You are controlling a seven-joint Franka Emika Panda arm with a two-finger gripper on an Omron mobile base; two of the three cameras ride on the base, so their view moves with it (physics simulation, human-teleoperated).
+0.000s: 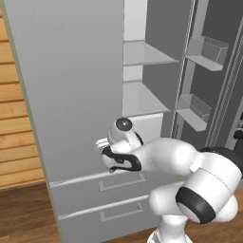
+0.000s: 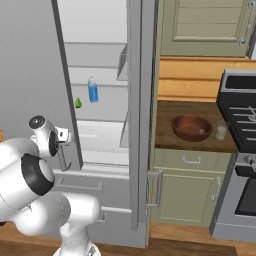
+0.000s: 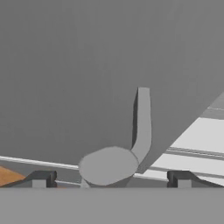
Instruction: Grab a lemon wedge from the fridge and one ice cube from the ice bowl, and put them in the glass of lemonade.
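Open claw (image 3: 111,179) straddles fridge (image 1: 71,95) door handle (image 3: 141,122); lemon wedge (image 2: 78,103) inside, beyond.

Fridge door (image 3: 87,78) handle (image 3: 141,122) between open jaws.

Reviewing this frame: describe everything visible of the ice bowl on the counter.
The ice bowl is round, shallow and reddish-brown, wooden-looking, sitting upright on the dark wooden counter right of the open fridge. A tiny pale ice cube lies inside near its right wall. The glass of lemonade stands just right of it; whether they touch is unclear.
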